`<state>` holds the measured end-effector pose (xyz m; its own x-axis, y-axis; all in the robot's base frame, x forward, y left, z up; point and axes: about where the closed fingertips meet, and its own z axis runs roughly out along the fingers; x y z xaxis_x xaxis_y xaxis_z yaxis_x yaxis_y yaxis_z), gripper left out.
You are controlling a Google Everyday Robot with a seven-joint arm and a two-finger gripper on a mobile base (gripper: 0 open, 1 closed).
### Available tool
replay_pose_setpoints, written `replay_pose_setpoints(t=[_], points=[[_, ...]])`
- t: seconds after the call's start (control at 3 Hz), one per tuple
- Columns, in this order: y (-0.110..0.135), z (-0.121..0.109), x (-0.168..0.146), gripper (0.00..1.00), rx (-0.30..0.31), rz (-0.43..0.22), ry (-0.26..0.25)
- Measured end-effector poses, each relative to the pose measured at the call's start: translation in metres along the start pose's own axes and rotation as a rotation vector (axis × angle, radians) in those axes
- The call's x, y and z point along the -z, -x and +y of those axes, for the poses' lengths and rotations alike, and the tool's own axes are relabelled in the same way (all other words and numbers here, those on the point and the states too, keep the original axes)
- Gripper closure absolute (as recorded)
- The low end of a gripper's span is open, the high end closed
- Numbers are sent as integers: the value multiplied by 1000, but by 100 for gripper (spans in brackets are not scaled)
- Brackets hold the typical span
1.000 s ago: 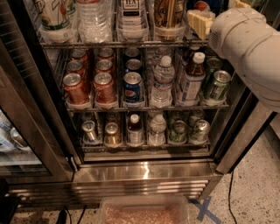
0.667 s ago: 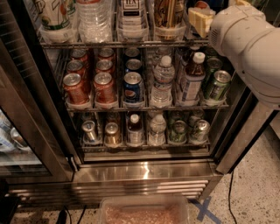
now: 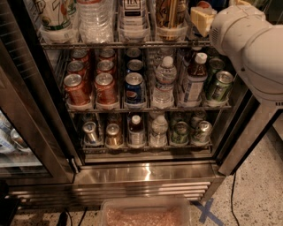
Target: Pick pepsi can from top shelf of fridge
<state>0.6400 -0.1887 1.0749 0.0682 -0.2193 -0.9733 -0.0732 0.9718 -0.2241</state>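
1. The glass door [image 3: 26,110] on the left is shut, but the racks to its right are open and reachable.
2. The top shelf [image 3: 110,44] has clear plastic cups [image 3: 170,32], I'd guess to keep tall drinks from tipping. They hold a white printed can [image 3: 49,13], a water bottle [image 3: 95,17], a dark can [image 3: 132,13] and a gold can [image 3: 170,11].
3. The rack below is lined up in rows front to back: red cans [image 3: 76,88], short blue cans [image 3: 134,86], then bottles and green cans [image 3: 219,86].
4. The pepsi can [image 3: 211,4] is far right on the top shelf, just a blue-and-red sliver at the frame edge.
5. The gripper [image 3: 202,20] is up at that same spot, right in front of the can. The arm [image 3: 252,48] comes in from the right. The gripper is partly open, not clamped.
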Motion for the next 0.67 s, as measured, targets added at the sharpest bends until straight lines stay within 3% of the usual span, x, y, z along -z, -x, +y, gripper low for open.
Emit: replay_pose_setpoints(t=[0.67], points=[[-6,0,-5,40,-26,16,1]])
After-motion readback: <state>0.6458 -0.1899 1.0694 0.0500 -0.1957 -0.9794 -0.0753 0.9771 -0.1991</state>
